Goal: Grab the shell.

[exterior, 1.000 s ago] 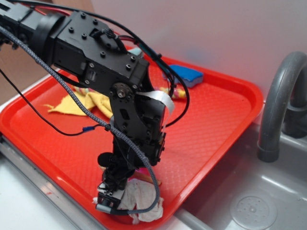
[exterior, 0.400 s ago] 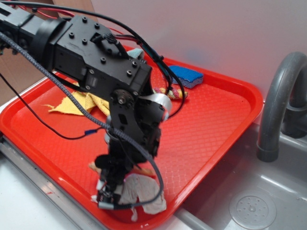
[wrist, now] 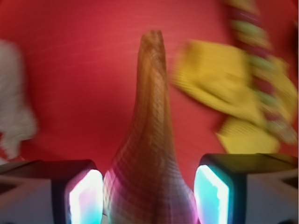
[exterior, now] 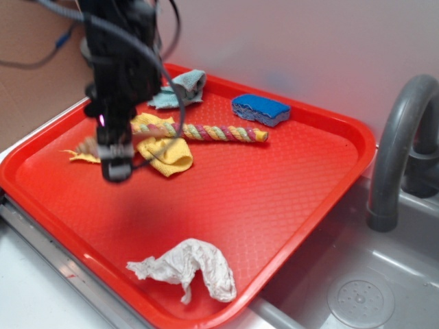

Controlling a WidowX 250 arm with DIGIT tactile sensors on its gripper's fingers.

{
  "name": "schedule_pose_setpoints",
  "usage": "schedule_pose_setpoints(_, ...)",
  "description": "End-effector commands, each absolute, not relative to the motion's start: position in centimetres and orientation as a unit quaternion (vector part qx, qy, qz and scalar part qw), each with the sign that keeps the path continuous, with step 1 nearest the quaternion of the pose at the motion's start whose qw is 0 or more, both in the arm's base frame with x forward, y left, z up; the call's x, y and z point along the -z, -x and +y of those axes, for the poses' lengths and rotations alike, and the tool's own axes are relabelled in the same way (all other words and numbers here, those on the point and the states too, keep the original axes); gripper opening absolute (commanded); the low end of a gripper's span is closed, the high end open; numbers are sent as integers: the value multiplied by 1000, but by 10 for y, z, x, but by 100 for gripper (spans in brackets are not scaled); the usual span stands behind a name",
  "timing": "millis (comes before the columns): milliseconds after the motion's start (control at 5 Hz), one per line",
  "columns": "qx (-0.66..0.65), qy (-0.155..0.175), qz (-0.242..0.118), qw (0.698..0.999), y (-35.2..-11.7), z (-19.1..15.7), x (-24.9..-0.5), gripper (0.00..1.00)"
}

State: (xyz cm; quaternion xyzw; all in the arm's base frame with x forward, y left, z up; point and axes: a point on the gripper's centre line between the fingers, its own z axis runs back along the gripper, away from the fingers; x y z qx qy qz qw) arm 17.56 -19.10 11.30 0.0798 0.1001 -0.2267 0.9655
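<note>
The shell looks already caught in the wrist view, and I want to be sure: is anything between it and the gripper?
Nothing visible. The shell sits directly between the gripper's fingers, tail pointing away.

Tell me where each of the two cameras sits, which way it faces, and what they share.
Exterior: off the robot, above the tray's near corner by the sink, looking down across it; shows the arm and gripper.
Wrist: on the gripper, looking past the fingers down at the tray; the shell sits between them.
Shared: red tray, yellow cloth, rope, paper wad.
</note>
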Motion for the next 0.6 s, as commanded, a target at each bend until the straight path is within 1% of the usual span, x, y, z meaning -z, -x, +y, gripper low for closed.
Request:
schedule_pose_setpoints(0,107,-25,10,994,-149,-140,-171,0)
schedule_pose_setpoints(200,61,-43,-20,997,-138,-127,-194,0)
schedule_pose_setpoints(400,37,-50,-45,997,-132,-123,-203,0)
